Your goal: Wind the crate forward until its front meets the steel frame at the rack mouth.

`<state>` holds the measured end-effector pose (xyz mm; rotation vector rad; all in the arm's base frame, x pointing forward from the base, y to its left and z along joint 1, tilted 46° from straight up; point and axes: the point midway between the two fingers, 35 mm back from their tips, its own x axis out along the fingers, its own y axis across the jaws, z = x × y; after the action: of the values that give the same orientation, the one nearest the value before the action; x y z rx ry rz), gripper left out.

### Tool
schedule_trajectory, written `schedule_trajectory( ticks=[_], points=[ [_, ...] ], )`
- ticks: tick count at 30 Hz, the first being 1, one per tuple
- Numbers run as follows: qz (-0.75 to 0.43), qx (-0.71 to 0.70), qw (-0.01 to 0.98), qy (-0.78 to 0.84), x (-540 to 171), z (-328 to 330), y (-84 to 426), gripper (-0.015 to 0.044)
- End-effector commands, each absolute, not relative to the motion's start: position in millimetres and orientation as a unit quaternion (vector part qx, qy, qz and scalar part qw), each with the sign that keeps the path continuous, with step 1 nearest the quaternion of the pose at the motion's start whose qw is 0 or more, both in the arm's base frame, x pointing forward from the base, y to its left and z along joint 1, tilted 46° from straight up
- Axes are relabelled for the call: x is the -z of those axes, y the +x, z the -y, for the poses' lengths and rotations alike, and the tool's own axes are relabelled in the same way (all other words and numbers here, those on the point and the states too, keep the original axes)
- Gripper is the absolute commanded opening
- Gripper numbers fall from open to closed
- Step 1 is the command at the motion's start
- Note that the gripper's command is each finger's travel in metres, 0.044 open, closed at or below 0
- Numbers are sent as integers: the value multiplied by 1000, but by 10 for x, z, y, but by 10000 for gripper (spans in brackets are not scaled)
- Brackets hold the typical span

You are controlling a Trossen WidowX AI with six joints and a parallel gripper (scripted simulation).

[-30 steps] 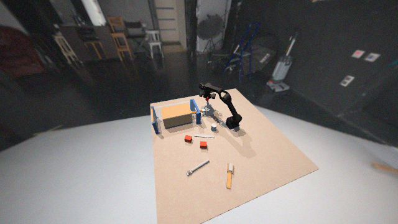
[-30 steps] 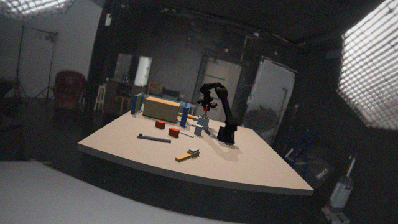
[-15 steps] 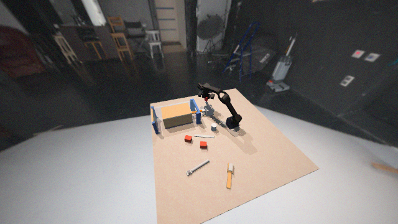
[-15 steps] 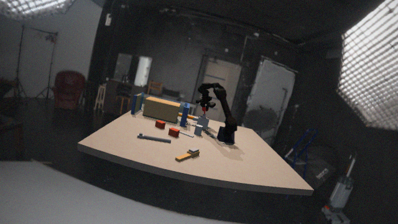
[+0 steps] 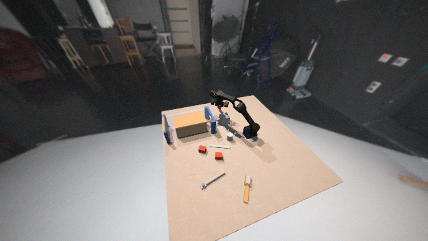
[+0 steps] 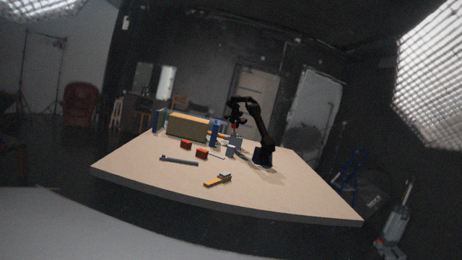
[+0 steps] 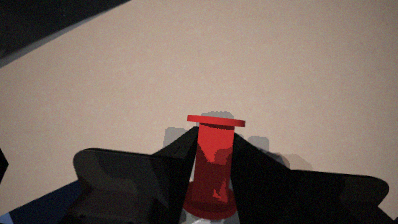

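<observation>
The tan crate [image 5: 190, 118] [image 6: 188, 126] sits flat in the cubby, its front end close behind the blue steel frame [image 5: 215, 127] [image 6: 215, 134]; I cannot tell whether they touch. An orange strap [image 5: 211, 120] [image 6: 216, 135] runs from it through the frame to the grey winch [image 5: 224, 119] [image 6: 236, 142]. My gripper [image 5: 219, 105] [image 6: 234, 123] [image 7: 211, 133] is above the winch, shut on the winch handle's red knob [image 7: 215, 140], which stands upright between the fingers. The handle's key and the round hole are hidden or too small to make out.
Near the winch stands a grey cylinder [image 5: 230, 137] [image 6: 230, 151]. Two red blocks [image 5: 202, 149] [image 5: 219, 156] and a white strip [image 5: 219, 146] lie in front of the cubby. A grey bar tool [image 5: 215, 179] [image 6: 180, 161] and an orange-handled tool [image 5: 246, 194] [image 6: 214, 181] lie farther forward.
</observation>
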<state>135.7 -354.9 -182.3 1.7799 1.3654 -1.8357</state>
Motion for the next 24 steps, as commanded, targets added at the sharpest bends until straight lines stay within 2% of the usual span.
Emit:
schedule_trajectory(
  ticks=[1,24],
  points=[
    [-468,617,125,620,1813,3495,1554,0],
    [-469,616,125,620,1717,3427,1817,0]
  ],
)
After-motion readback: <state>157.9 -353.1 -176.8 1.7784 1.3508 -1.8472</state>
